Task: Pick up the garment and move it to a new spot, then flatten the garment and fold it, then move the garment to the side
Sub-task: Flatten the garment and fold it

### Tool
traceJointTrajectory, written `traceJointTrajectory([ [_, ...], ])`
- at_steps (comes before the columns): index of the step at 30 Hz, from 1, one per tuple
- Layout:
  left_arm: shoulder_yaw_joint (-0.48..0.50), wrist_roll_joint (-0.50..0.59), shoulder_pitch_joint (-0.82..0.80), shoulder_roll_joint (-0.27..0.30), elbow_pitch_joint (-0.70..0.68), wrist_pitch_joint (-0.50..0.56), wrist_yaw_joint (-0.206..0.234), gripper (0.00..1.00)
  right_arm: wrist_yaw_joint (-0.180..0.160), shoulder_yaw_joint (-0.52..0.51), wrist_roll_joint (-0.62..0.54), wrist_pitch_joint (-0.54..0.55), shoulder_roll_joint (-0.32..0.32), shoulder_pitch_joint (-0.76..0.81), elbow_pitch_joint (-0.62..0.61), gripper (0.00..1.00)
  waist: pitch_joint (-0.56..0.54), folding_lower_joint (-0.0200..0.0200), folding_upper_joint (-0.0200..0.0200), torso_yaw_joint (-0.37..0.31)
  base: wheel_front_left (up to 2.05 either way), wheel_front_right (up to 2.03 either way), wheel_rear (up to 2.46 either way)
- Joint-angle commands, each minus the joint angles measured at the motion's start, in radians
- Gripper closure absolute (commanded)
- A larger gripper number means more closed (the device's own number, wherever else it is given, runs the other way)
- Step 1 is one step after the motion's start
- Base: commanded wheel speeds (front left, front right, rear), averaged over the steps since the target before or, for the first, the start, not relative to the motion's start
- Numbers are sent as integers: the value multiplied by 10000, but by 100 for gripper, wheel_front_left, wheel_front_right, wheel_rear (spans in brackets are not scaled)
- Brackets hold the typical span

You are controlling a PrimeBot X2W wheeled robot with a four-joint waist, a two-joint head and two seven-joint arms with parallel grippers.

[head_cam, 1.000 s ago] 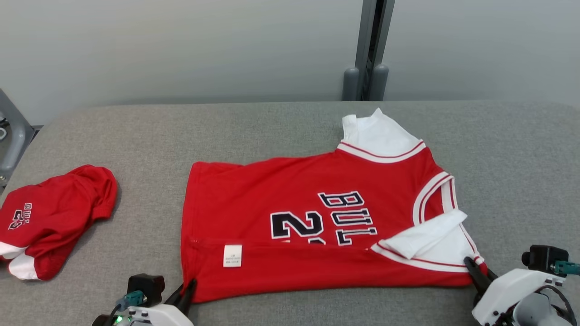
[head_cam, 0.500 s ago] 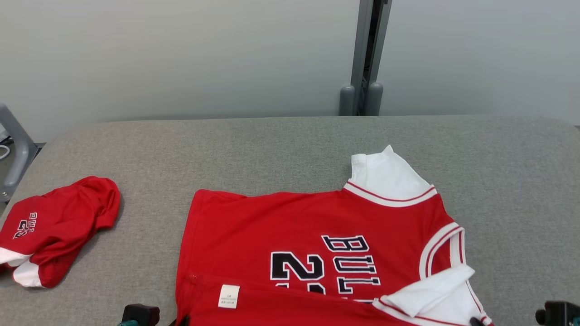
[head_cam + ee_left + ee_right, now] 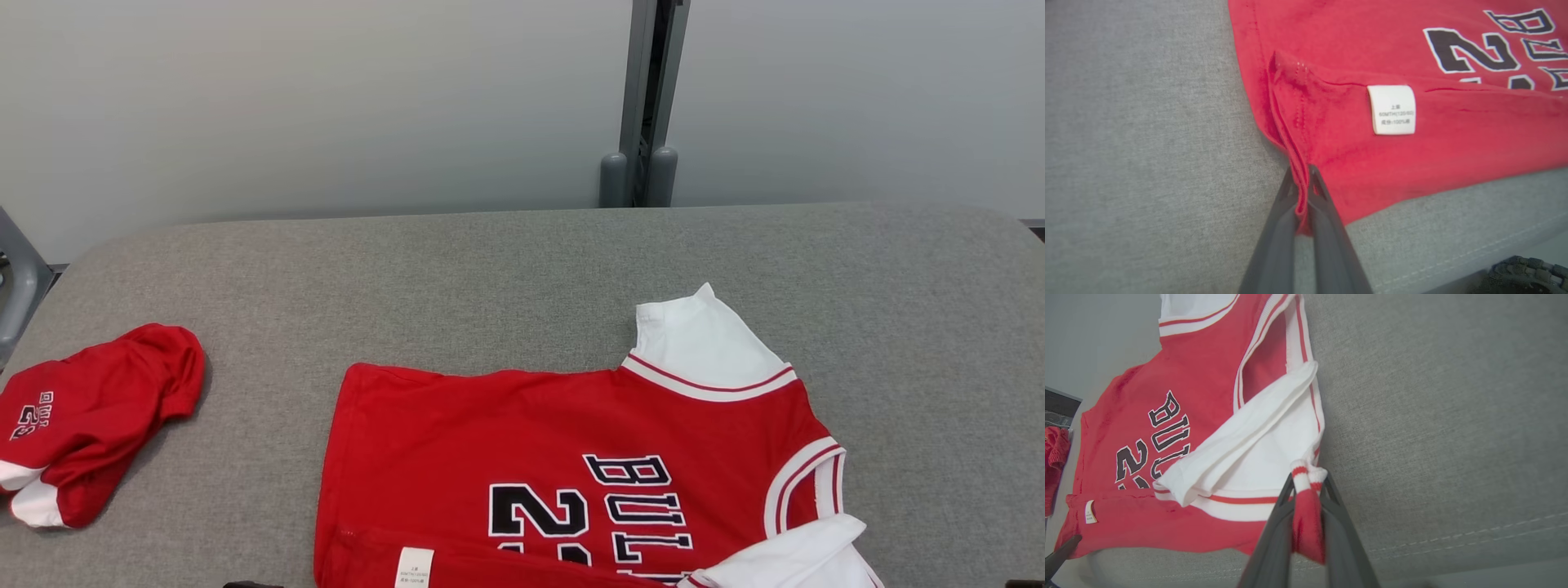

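The garment is a red jersey (image 3: pixel 571 441) with white sleeves and black lettering, lying flat on the grey table (image 3: pixel 490 261). Its near edge is folded over, showing a white label (image 3: pixel 1392 109). My left gripper (image 3: pixel 1302 192) is shut on the hem corner of that folded edge. My right gripper (image 3: pixel 1307 490) is shut on the red-and-white striped corner by the white sleeve (image 3: pixel 1241 445). Both held corners sit close to the table's front edge. The tip of the left gripper's finger (image 3: pixel 1061 549) peeks in at the lower left of the right wrist view.
A second red garment (image 3: pixel 82 416) lies crumpled at the table's left end. A grey post (image 3: pixel 645 98) stands behind the table against the pale wall, and a metal frame (image 3: pixel 16 282) is at the far left. Bare grey fabric stretches behind and to the right of the jersey.
The grippers have pulled the jersey towards the table's front edge, so the jersey sits lower in the picture and the grippers have slid past its bottom edge. The jersey itself lies nearer me than before.
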Motion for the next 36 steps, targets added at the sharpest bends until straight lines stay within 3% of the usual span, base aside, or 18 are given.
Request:
traceJointTrajectory([
  [1,20,-21,59,138,-103,34,68,100,1,-125,-80,93,-12,107,-138,100,-4,0,0,27,0,0,0],
  [4,26,-70,141,196,-234,131,123,100,1,-180,-10,245,12,124,-177,100,-22,0,0,82,0,0,0],
  [5,79,-104,162,200,-295,112,156,100,1,-155,-79,268,15,118,-236,60,-28,0,0,101,0,0,0],
  [6,126,-159,195,207,-340,106,193,100,1,-253,-76,244,3,108,-235,0,-37,0,0,114,0,0,0],
  [7,126,-159,195,207,-340,106,193,100,1,-253,-76,244,3,108,-235,0,-37,0,0,114,0,0,0],
  [8,164,-173,216,235,-373,88,244,83,-1,-364,-5,258,-4,89,-169,0,-49,0,0,122,0,0,0],
  [9,197,-169,215,260,-398,61,289,37,1,-375,10,311,2,44,-145,0,-60,0,0,129,0,0,0],
  [10,237,-199,214,254,-421,60,336,0,8,-386,54,326,15,-12,-163,0,-70,0,0,134,0,0,0],
  [18,712,-185,-111,353,-468,-480,734,0,7,-776,-590,120,2,-345,-632,0,-88,0,0,167,0,0,0],
  [24,1380,-104,-663,271,-750,-1491,1117,0,7,-1211,-1241,-328,14,-1136,-1111,0,-93,0,0,179,0,0,0],
  [30,2009,-183,-1284,-111,-963,-2543,1315,0,7,-909,-2046,-1762,-190,-2280,-1352,0,-42,0,0,69,0,0,0],
  [36,2158,343,-1902,-561,-973,-2940,1290,0,7,-377,-2838,-3995,-230,-3435,-174,0,197,0,0,-86,0,0,0],
])
